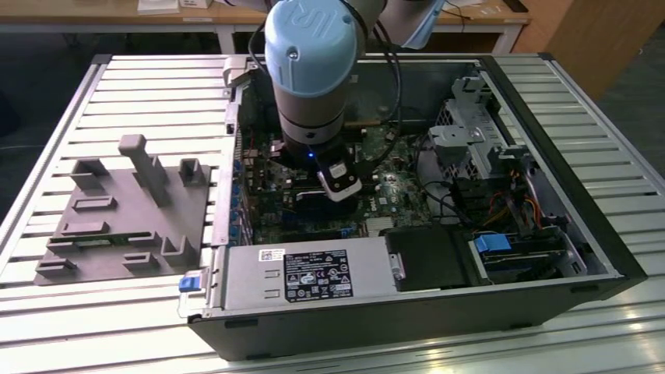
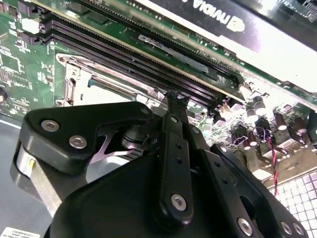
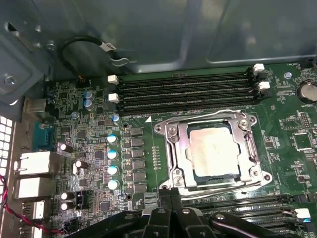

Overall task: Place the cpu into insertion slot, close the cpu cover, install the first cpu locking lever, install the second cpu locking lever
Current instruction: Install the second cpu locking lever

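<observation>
Mid-frame in the exterior view, the arm is reaching down into the open PC case (image 1: 582, 257), gripper (image 1: 341, 195) low over the board. In the first wrist view I see the cpu (image 3: 214, 148) already seated flat in the slot (image 3: 163, 128), silver top showing through the window of the cover (image 3: 181, 148), which lies down over it. So steps 1 and 2 look done to me. Claw tips (image 3: 171, 196) are pressed together w/ nothing between them, sitting just beside the socket's near edge, between it and the RAM slots (image 3: 188, 89) on the near side. A thin wire lever (image 3: 218, 112) runs along the socket's far edge; I can't tell if it's hooked under its catch or just resting. My read: the lever stage is in hand. It calls for fine aim, tips square on the wire, pushing down and sideways w/o scraping the cover or nearby caps (image 3: 113, 153).
</observation>
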Robot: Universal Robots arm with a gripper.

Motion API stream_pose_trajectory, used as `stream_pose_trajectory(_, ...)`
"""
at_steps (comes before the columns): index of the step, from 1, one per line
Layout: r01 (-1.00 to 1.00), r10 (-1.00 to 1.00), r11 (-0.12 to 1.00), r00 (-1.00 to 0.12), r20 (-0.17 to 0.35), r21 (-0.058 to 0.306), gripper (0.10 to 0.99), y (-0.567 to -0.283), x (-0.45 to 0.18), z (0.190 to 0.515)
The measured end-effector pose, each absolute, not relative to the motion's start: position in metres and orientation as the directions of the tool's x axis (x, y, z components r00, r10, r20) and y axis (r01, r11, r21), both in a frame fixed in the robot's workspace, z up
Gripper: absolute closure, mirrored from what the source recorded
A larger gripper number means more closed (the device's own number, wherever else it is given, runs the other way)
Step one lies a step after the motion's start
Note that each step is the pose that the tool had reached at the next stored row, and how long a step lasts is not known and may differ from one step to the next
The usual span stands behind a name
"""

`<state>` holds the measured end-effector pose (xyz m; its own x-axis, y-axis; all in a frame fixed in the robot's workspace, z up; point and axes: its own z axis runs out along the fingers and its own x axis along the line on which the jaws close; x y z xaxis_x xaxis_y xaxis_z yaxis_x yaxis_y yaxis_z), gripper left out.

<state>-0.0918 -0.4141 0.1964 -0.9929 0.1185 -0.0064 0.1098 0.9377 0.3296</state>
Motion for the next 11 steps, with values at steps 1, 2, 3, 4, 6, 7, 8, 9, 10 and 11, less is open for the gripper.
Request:
stream_pose_trajectory(1, 0.11, 0.118, 0.938, -0.993, -0.006, 0.33, 0.98, -0.414, -0.0918, 0.1964)
stream_pose_trajectory(2, 0.11, 0.118, 0.938, -0.993, -0.006, 0.33, 0.98, -0.414, -0.0918, 0.1964)
stream_pose_trajectory(3, 0.11, 0.118, 0.938, -0.993, -0.006, 0.33, 0.98, -0.414, -0.0918, 0.1964)
stream_pose_trajectory(4, 0.11, 0.118, 0.938, -0.993, -0.006, 0.33, 0.98, -0.414, -0.0918, 0.1964)
stream_pose_trajectory(6, 0.11, 0.118, 0.938, -0.993, -0.006, 0.33, 0.98, -0.4134, -0.0918, 0.1962)
stream_pose_trajectory(7, 0.11, 0.118, 0.938, -0.993, -0.006, 0.33, 0.98, -0.4131, -0.0918, 0.1962)
stream_pose_trajectory(8, 0.11, 0.118, 0.938, -0.993, -0.006, 0.33, 0.98, -0.4127, -0.0918, 0.196)
stream_pose_trajectory(9, 0.11, 0.118, 0.938, -0.993, -0.006, 0.33, 0.98, -0.4122, -0.0918, 0.1959)
stream_pose_trajectory(10, 0.11, 0.118, 0.938, -0.993, -0.006, 0.33, 0.98, -0.4117, -0.0918, 0.1958)
stream_pose_trajectory(11, 0.11, 0.118, 0.938, -0.993, -0.006, 0.33, 0.98, -0.4113, -0.0918, 0.1955)
